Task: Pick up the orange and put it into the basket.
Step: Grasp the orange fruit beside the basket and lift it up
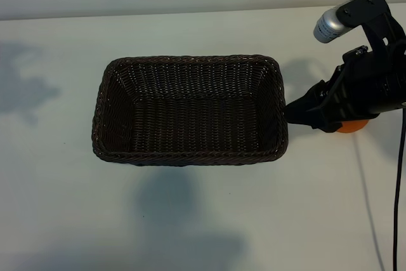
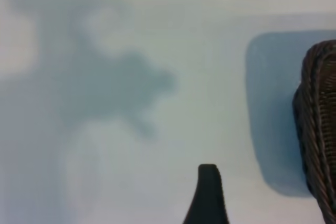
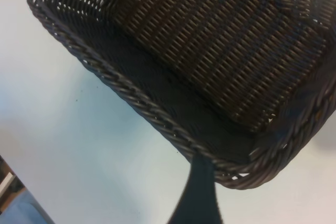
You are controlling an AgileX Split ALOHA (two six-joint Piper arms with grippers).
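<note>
The dark brown wicker basket stands empty in the middle of the table. Only a sliver of the orange shows on the table to the basket's right, under the body of my right arm. My right gripper reaches past the orange, and its tips hover just outside the basket's right rim. One dark finger shows in the right wrist view with nothing against it. The left arm is outside the exterior view. A single finger of it hangs over bare table beside the basket's wall, holding nothing.
The table is white, with soft shadows on it. A grey cylinder sticks out of the right arm's upper joint. A black cable hangs down at the far right edge.
</note>
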